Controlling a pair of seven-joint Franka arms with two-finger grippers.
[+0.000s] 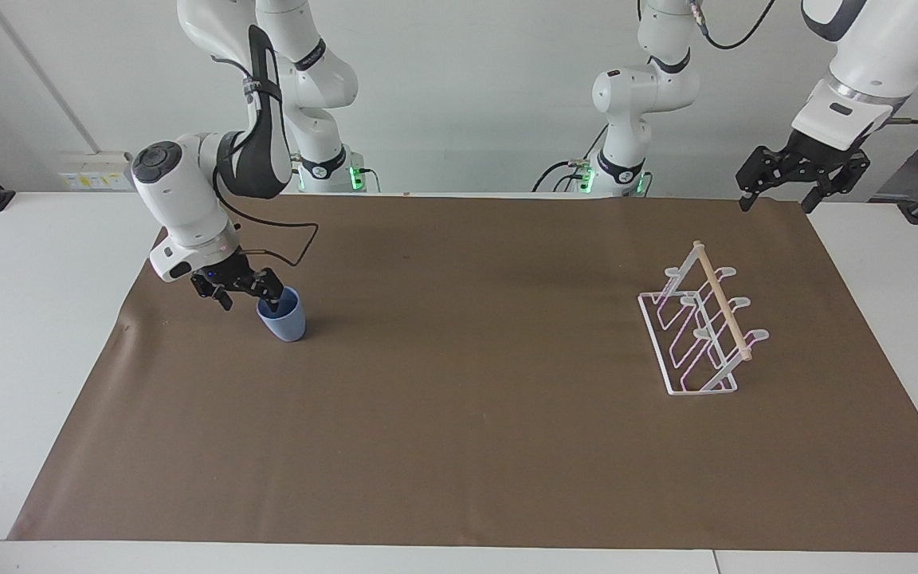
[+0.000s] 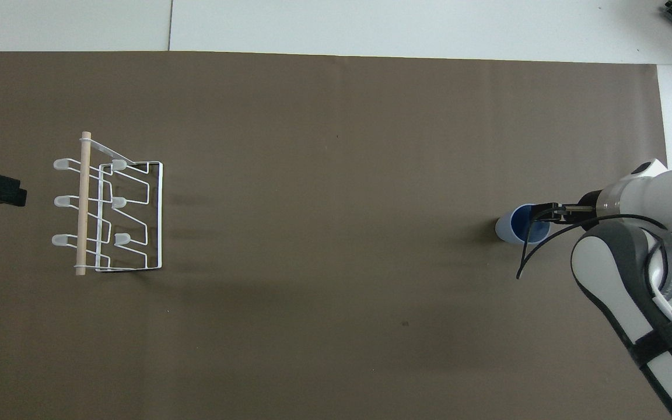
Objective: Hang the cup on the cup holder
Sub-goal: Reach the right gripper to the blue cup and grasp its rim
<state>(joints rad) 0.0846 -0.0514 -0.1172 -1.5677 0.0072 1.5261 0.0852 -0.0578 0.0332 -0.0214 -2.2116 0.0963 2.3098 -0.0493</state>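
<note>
Here your right gripper [image 1: 248,293], jaws spread, straddles the cup [image 1: 282,315] rim; next, close and lift.

Matte plastic cup [image 1: 283,316], wire rack [image 1: 698,327]

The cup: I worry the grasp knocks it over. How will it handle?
The cup looks like thin, light plastic, so a nudge may slide it. It tapers to a narrow base, so it probably tips easily. Its smooth wall may slip.
</note>
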